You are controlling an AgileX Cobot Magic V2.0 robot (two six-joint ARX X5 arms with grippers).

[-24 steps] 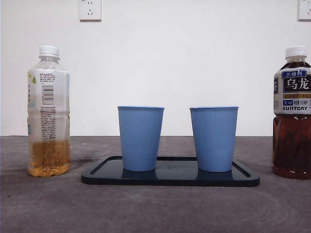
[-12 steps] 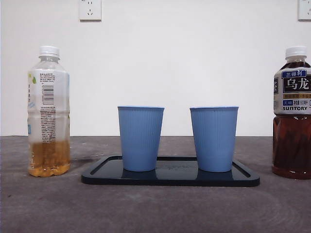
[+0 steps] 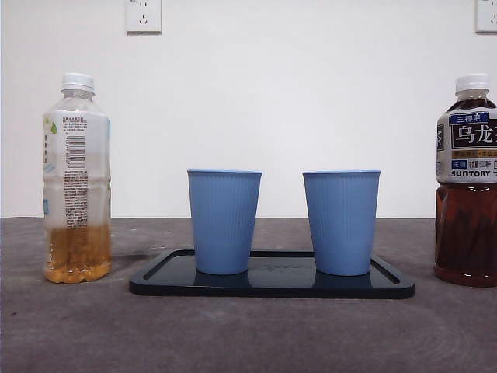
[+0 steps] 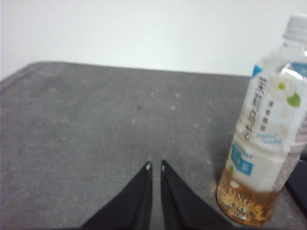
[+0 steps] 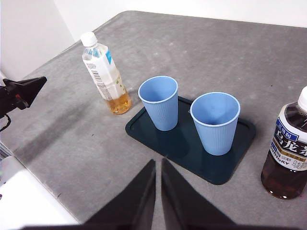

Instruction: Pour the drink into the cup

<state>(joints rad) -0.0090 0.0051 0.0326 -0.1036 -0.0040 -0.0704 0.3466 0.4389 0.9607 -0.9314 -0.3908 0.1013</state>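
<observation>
Looking at the front view, you get two blue cups on a dark tray (image 3: 272, 287) at center frame: left cup (image 3: 224, 221) and right cup (image 3: 342, 222), both upright, apart from each other. At the far left stands a pale tea bottle (image 3: 77, 179), white cap on, amber drink only in its lower part. At the right edge stands a dark tea bottle (image 3: 467, 183), cap on, much fuller, partly cut off by the frame. Both bottles sit on the gray table (image 3: 248, 334), off the tray.

No arm shows in the front view. In the left wrist view, the left gripper (image 4: 155, 166) has its jaws pressed nearly together, holding nothing, with the pale tea bottle at the right of that frame, near but not touching. In the right wrist view, the right gripper (image 5: 159, 163) is also closed on nothing, high over the table, tray and cups in mid frame. The black tip at the left edge there is probably the other arm; hard to be sure.
</observation>
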